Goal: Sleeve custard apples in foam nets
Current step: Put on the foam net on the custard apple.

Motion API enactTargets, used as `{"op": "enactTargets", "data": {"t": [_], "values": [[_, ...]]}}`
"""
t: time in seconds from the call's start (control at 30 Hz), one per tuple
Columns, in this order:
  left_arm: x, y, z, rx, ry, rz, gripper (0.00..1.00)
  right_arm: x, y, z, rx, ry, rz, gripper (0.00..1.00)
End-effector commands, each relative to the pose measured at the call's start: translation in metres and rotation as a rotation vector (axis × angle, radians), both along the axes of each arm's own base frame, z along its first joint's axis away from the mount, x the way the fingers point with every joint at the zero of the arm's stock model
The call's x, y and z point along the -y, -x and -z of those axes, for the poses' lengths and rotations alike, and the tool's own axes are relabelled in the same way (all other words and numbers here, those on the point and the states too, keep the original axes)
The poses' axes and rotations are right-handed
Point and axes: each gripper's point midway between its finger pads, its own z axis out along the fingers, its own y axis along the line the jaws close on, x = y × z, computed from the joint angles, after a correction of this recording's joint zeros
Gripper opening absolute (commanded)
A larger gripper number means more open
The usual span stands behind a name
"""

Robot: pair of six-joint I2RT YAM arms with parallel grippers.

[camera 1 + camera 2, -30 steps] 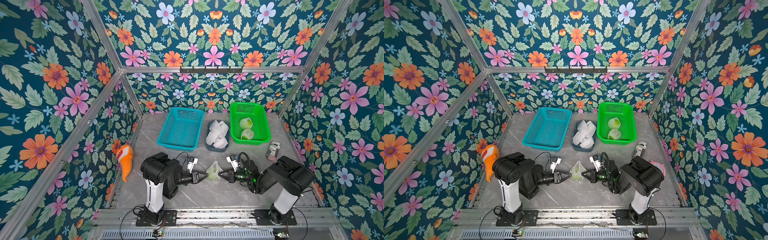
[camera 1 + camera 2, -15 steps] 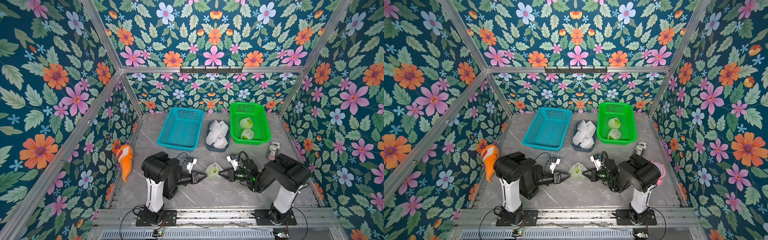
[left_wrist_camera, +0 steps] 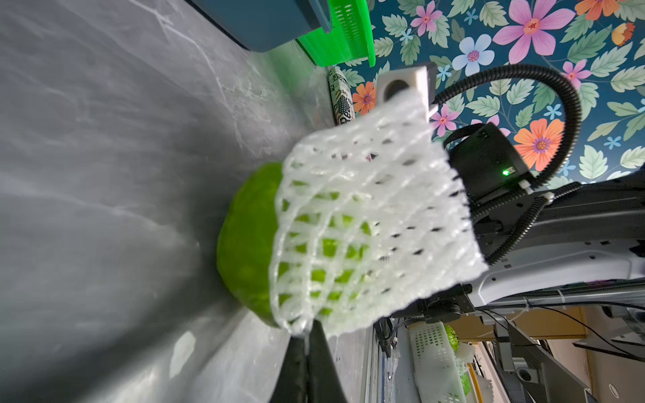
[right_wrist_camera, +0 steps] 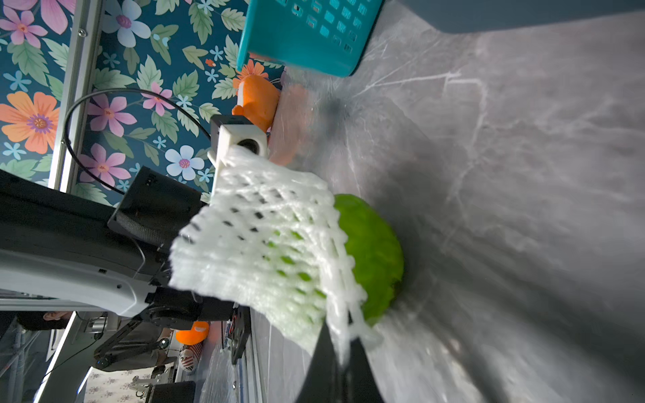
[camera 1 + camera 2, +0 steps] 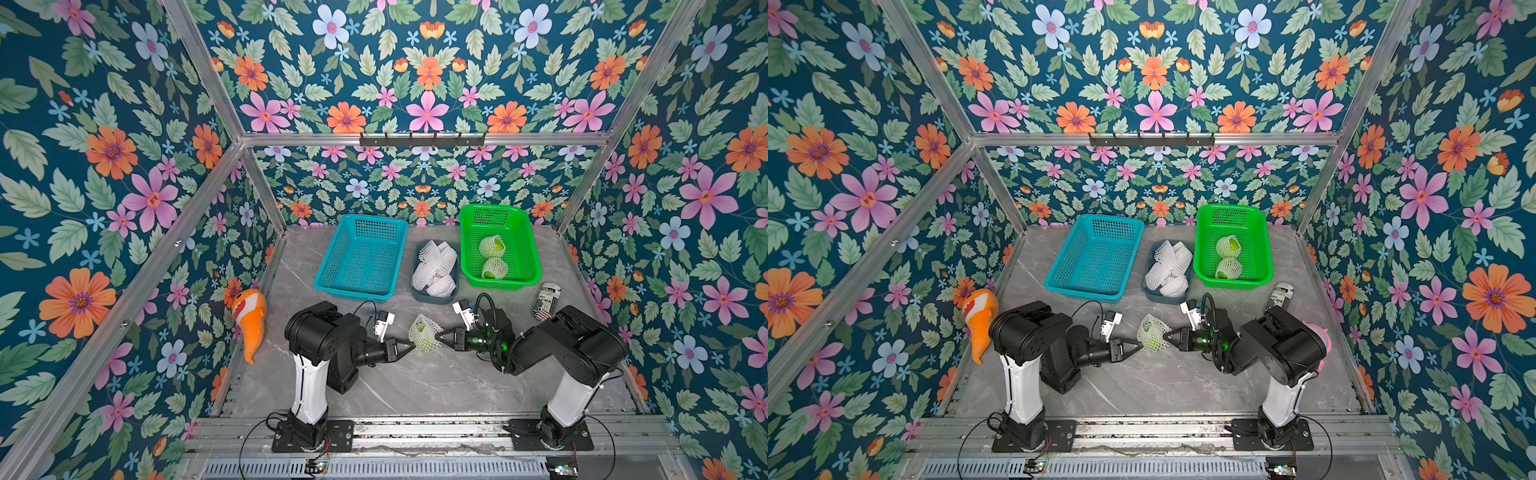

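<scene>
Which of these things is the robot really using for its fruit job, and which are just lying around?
For the job: custard apple, foam net partly over it, left hand and right hand pinching the net, spare foam nets in the grey tray, two netted custard apples in the green basket, teal basket.

Just lying about: orange clownfish toy, printed can.

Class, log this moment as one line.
left gripper: shut on net; right gripper: shut on net; fruit: partly in net; green basket: two netted fruits
</scene>
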Motion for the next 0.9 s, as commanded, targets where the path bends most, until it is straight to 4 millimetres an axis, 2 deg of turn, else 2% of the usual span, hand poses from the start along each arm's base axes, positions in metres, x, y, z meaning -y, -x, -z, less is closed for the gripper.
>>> {"op": "enactTargets", "data": {"t": [0.0, 0.23, 0.33, 0.63, 0.87], "values": [[-0.004, -0.001, 0.018, -0.048, -0.063, -0.018, 0.00, 0.005, 0.003, 0.014, -0.061, 0.092, -0.004, 0.00], [-0.006, 0.003, 0.026, -0.054, -0.104, -0.009, 0.00, 0.009, 0.005, 0.027, -0.076, 0.168, -0.018, 0.00], [-0.007, 0.003, 0.028, -0.061, -0.113, -0.012, 0.00, 0.015, -0.001, 0.032, -0.092, 0.171, 0.022, 0.00], [-0.013, -0.008, 0.036, -0.095, -0.135, -0.054, 0.00, 0.011, -0.011, 0.024, -0.103, 0.151, 0.041, 0.00], [-0.022, -0.011, 0.050, -0.126, -0.200, -0.074, 0.00, 0.013, -0.016, 0.032, -0.133, 0.205, 0.052, 0.00]]}}
